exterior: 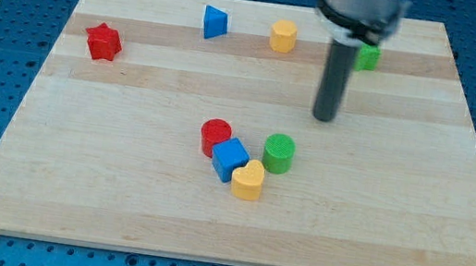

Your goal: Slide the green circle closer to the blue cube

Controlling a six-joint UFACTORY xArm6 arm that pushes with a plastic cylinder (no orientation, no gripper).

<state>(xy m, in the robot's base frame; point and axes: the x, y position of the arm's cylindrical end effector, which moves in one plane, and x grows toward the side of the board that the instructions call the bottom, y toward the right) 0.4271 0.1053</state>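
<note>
Green circle (pixel 278 153), one ribbed disc, sits beside one blue cube (pixel 230 159) on the wooden board (pixel 115 209); my tip (pixel 324 118), a bare rod, touches nothing.

Dark grey rod (pixel 332 72) under silver collar (pixel 360 6)

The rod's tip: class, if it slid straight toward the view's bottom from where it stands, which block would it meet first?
Probably none: my tip would likely pass just right of the green circle, though depth is uncertain.

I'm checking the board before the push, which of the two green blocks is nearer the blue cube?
The green circle, just right of the blue cube at the board's middle. The other green block sits far up, partly hidden behind my rod; my tip is between them.
</note>
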